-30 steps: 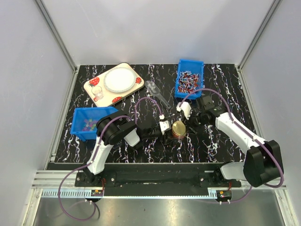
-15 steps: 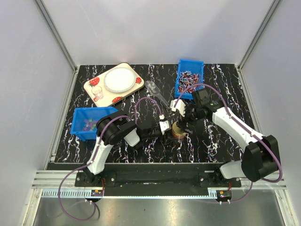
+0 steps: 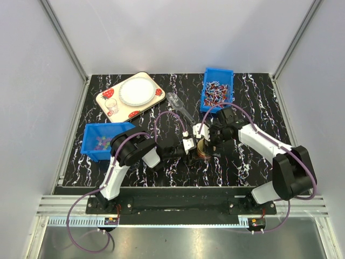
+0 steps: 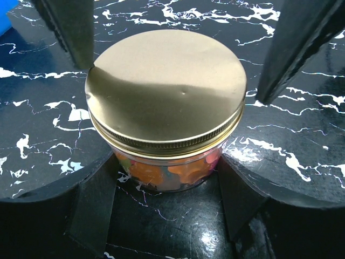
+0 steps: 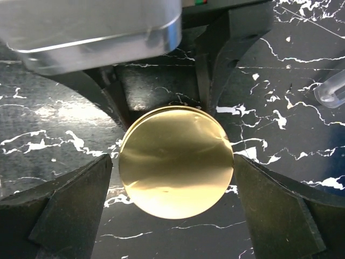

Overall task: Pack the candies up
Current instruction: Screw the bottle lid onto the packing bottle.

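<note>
1. The candies [image 4: 153,175], orange, pink and green, show through the glass of a small jar [image 4: 213,162] in the left wrist view. More of them lie loose in a blue bin [image 3: 92,141] at 9 o'clock of the jar in the top view.
2. A gold screw lid [image 4: 164,86] sits level on the jar's mouth.
3. We see the jar standing upright on the black marbled table [image 3: 253,156], a little toward 6 o'clock from the table's middle.
4. The left gripper [image 3: 190,145] reaches in from 9 o'clock and pinches the jar low on its glass body, with its fingers [image 4: 91,210] against either side.
5. The right gripper [image 5: 173,162] hangs over the lid, its arm coming from 3 o'clock, with its jaws spread wide. In its own wrist view its fingers [image 5: 70,210] flank the lid at 3 and 9 o'clock, just beside the rim. We cannot tell whether they touch it.
6. At 12 o'clock of the jar stands a second blue bin [image 3: 230,81] holding wrapped sweets [image 3: 214,93].
7. At 11 o'clock lies a clear plastic tool [image 3: 180,108].
8. At 10 o'clock sits a strawberry-print tray [image 3: 108,96] carrying a white plate [image 3: 136,90] and a small glass [image 3: 112,108].
</note>
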Available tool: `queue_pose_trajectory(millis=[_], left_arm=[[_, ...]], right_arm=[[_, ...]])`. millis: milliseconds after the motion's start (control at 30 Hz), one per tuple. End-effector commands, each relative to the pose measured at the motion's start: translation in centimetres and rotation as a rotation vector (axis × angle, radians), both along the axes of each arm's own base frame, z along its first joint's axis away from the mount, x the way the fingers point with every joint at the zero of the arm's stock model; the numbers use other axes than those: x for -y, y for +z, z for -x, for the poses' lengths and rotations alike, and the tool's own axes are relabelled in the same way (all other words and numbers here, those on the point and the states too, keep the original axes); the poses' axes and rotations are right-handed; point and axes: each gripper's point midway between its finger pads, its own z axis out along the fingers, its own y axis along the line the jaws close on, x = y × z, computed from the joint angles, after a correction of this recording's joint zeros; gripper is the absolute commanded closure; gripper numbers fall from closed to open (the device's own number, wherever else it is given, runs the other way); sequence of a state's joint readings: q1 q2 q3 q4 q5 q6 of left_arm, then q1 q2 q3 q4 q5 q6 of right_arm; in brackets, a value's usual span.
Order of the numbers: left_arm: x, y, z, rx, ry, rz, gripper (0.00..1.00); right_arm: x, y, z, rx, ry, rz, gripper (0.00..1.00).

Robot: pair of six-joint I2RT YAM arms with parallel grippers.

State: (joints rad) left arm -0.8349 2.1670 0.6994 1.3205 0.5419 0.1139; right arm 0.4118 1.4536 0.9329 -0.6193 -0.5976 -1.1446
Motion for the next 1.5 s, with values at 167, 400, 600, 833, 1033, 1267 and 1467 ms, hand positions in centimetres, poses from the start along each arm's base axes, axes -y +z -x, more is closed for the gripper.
queue_pose_trajectory(millis=[167, 400, 600, 833, 1033, 1267, 1467], left_arm=[[0.3, 1.9, -1.4, 0.100, 0.022, 0.055, 0.47], [0.3, 2.0, -1.4, 0.103, 0.021, 0.056, 0.47], [0.3, 1.9, -1.4, 0.102, 0.023, 0.053, 0.47], [0.3, 1.8, -1.5, 0.101, 0.024, 0.049, 0.48], [0.3, 1.8, -1.6, 0.100, 0.027, 0.046, 0.48], [0.3, 1.7, -1.5, 0.099, 0.027, 0.045, 0.48], [0.3, 1.6, -1.5, 0.100, 0.025, 0.042, 0.48]], right_arm=[[-1.4, 0.4, -1.2, 0.026, -0.001, -0.057, 0.00], [-1.0, -0.3, -1.4, -0.045, -0.121, -0.036, 0.11], [-1.0, -0.2, -1.1, -0.083, -0.275, -0.044, 0.16], [-0.3, -2.1, 0.2, -0.054, -0.441, -0.019, 0.18], [-0.3, -1.9, -0.2, -0.058, -0.469, -0.016, 0.07], [-0.6, 0.7, -0.1, -0.035, -0.421, -0.032, 0.00], [-1.2, 2.3, 0.5, -0.060, -0.378, -0.045, 0.00]])
